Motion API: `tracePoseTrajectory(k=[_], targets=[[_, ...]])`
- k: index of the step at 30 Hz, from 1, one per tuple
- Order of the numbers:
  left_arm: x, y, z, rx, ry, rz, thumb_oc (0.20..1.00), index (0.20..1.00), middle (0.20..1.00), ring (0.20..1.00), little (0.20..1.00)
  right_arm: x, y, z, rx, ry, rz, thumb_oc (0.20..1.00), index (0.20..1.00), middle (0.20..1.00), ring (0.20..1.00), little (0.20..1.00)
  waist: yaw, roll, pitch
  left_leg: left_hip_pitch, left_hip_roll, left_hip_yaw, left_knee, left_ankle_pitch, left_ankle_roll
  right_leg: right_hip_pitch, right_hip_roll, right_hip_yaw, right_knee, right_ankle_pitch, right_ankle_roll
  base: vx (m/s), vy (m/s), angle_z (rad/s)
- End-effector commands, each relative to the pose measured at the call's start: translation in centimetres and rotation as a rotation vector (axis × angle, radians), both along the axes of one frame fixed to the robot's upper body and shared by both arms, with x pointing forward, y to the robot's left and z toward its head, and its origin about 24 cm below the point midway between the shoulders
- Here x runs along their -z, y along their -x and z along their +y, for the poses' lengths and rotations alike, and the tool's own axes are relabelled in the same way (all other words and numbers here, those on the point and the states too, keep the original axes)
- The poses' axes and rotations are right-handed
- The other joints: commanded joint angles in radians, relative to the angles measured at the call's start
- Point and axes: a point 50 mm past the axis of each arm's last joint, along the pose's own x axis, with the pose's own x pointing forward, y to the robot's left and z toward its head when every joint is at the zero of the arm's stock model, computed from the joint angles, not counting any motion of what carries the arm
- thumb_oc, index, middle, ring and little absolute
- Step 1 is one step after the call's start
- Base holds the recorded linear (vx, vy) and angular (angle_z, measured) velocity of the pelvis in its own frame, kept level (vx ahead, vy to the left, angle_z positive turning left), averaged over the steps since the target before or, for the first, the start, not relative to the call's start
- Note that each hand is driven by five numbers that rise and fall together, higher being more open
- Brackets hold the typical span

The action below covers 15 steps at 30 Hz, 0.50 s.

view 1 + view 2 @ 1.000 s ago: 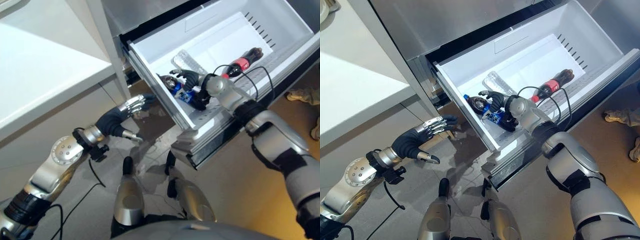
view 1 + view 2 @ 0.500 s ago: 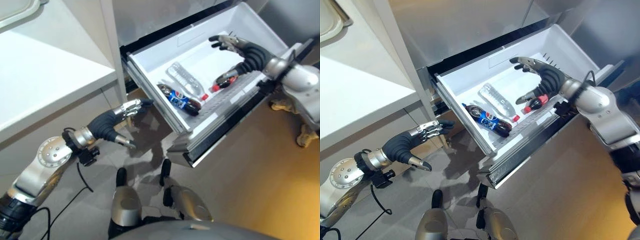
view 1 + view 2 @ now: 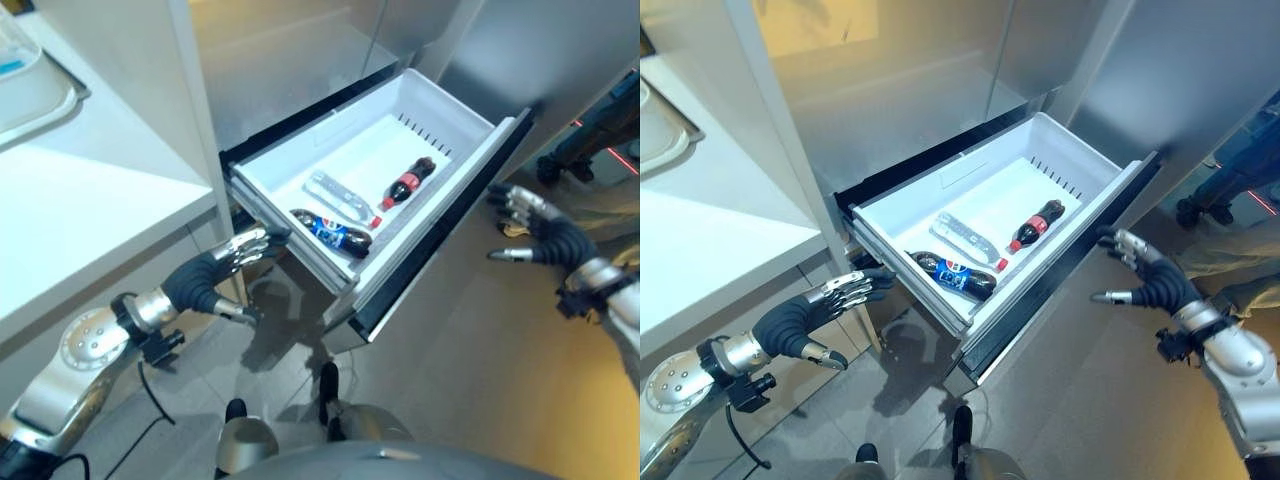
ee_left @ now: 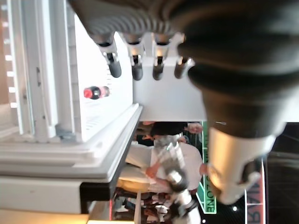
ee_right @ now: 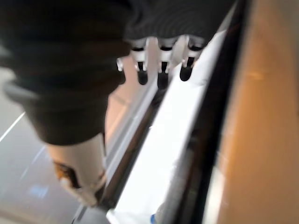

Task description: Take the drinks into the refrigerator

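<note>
Drinks in open drawer (image 3: 455, 125) — red-capped cola bottle (image 3: 406, 184), clear bottle (image 3: 340, 195), blue-labelled bottle (image 3: 331, 232)

My right hand (image 5: 93, 60) is close to the camera: dark ribbed cover, fingers (image 5: 161, 70) straight in a row, thumb (image 5: 77, 172) held apart, nothing held. Past the fingers I see the drawer's (image 5: 173, 140) white edge with a dark strip alongside. A blue spot sits low in the drawer; I cannot identify it.

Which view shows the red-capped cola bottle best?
The right eye view: the red-capped cola bottle lies whole and unblocked in the open drawer, apart from the clear bottle. The left eye view shows it nearly as well. The left wrist view catches just its cap end; the right wrist view doesn't help.
</note>
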Motion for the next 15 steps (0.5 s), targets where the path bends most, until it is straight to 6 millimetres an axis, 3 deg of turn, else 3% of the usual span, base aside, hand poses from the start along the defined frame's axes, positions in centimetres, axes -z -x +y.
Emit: tracePoseTrajectory(k=[1, 2, 4, 5, 6, 7, 8, 9, 10, 11, 12, 15], targets=[[-1.1, 0.3, 0.0, 0.009, 0.038, -0.084, 1.000, 1.000, 1.000, 1.000, 1.000, -2.3, -1.0, -0.6, 0.050, 0.037, -0.165, 1.000, 1.000, 1.000, 1.000, 1.000, -0.005, 0.020, -0.009, -0.023, -0.043, -0.068, -0.014, -0.056, 0.091, -0.021, -0.081, -0.003, 0.140, -0.079, 0.126, 0.00, 0.000, 0.00], [-1.1, 0.3, 0.0, 0.010, 0.037, -0.084, 1.000, 1.000, 1.000, 1.000, 1.000, -2.3, -1.0, -0.6, 0.051, 0.037, -0.165, 1.000, 1.000, 1.000, 1.000, 1.000, -0.005, 0.020, -0.009, -0.023, -0.043, -0.068, -0.014, -0.056, 0.091, -0.021, -0.081, -0.003, 0.140, -0.079, 0.126, 0.01, 0.032, 0.02], [-0.7, 0.3, -0.2, 0.007, 0.059, -0.079, 1.000, 1.000, 1.000, 1.000, 1.000, 0.3, -0.6, -0.5, 0.108, -0.040, -0.113, 1.000, 1.000, 1.000, 1.000, 1.000, -0.013, 0.032, -0.014, -0.018, -0.047, -0.069, -0.016, -0.056, 0.092, -0.018, -0.085, -0.002, 0.141, -0.081, 0.125, 0.00, 0.000, 0.00], [-0.6, 0.3, -0.2, 0.006, 0.058, -0.079, 1.000, 1.000, 1.000, 1.000, 1.000, 1.2, -0.5, -0.5, 0.116, -0.048, -0.079, 0.940, 0.940, 0.940, 0.940, 0.940, -0.014, 0.035, -0.016, -0.016, -0.047, -0.070, -0.017, -0.056, 0.092, -0.016, -0.087, -0.001, 0.141, -0.081, 0.125, 0.00, 0.000, 0.00], [-0.6, 0.3, -0.2, 0.003, 0.057, -0.082, 1.000, 1.000, 1.000, 1.000, 1.000, 1.9, -0.3, -0.5, 0.125, -0.036, -0.051, 0.699, 0.699, 0.699, 0.699, 0.699, -0.016, 0.038, -0.017, -0.015, -0.048, -0.070, -0.017, -0.056, 0.092, -0.015, -0.088, -0.001, 0.141, -0.082, 0.124, 0.00, 0.000, 0.00], [-0.6, 0.3, -0.2, 0.003, 0.057, -0.082, 1.000, 1.000, 1.000, 1.000, 1.000, 2.0, -0.3, -0.5, 0.125, -0.035, -0.051, 0.699, 0.699, 0.699, 0.699, 0.699, -0.016, 0.038, -0.017, -0.015, -0.048, -0.070, -0.017, -0.056, 0.092, -0.015, -0.088, -0.001, 0.140, -0.082, 0.124, 0.00, 0.000, 0.00], [-0.4, 0.2, -0.3, 0.000, 0.062, -0.080, 1.000, 1.000, 1.000, 1.000, 1.000, 3.7, -0.1, -0.5, 0.146, -0.017, 0.015, 0.467, 0.467, 0.467, 0.467, 0.467, -0.017, 0.043, -0.020, -0.013, -0.050, -0.070, -0.018, -0.056, 0.092, -0.012, -0.090, 0.000, 0.140, -0.082, 0.125, 0.00, 0.000, 0.00], [-0.4, 0.3, -0.2, -0.001, 0.061, -0.080, 1.000, 1.000, 1.000, 1.000, 1.000, 3.7, -0.1, -0.5, 0.145, -0.016, 0.015, 0.423, 0.423, 0.423, 0.423, 0.423, -0.018, 0.043, -0.020, -0.013, -0.050, -0.070, -0.018, -0.056, 0.092, -0.012, -0.090, 0.000, 0.140, -0.082, 0.125, 0.00, 0.000, 0.00], [-0.3, 0.2, -0.3, -0.007, 0.078, -0.082, 1.000, 1.000, 1.000, 1.000, 1.000, 4.8, 0.1, -0.2, 0.158, -0.038, 0.046, 0.200, 0.200, 0.200, 0.200, 0.200, -0.019, 0.048, -0.021, -0.011, -0.052, -0.070, -0.018, -0.055, 0.092, -0.011, -0.092, 0.000, 0.142, -0.082, 0.125, 0.00, 0.000, 0.00], [-0.3, 0.2, -0.3, -0.007, 0.078, -0.082, 1.000, 1.000, 1.000, 1.000, 1.000, 4.8, 0.0, -0.2, 0.158, -0.038, 0.045, 0.200, 0.200, 0.200, 0.200, 0.200, -0.019, 0.048, -0.021, -0.011, -0.052, -0.070, -0.018, -0.055, 0.092, -0.011, -0.092, 0.000, 0.143, -0.082, 0.125, 0.00, 0.000, 0.00], [-0.2, 0.1, -0.4, -0.009, 0.087, -0.082, 1.000, 1.000, 1.000, 1.000, 1.000, 7.0, 0.3, 0.5, 0.149, -0.075, 0.123, 0.200, 0.200, 0.200, 0.200, 0.200, -0.017, 0.054, -0.020, -0.010, -0.053, -0.073, -0.018, -0.052, 0.091, -0.010, -0.093, -0.003, 0.147, -0.083, 0.124, 0.00, 0.000, 0.00], [-0.2, 0.1, -0.4, -0.012, 0.083, -0.088, 1.000, 1.000, 1.000, 1.000, 1.000, 7.8, 0.4, 1.2, 0.109, -0.055, 0.168, 0.200, 0.200, 0.200, 0.200, 0.200, -0.018, 0.056, -0.020, -0.010, -0.053, -0.077, -0.018, -0.051, 0.090, -0.011, -0.095, -0.008, 0.152, -0.085, 0.123, 0.00, -0.001, 0.01]])
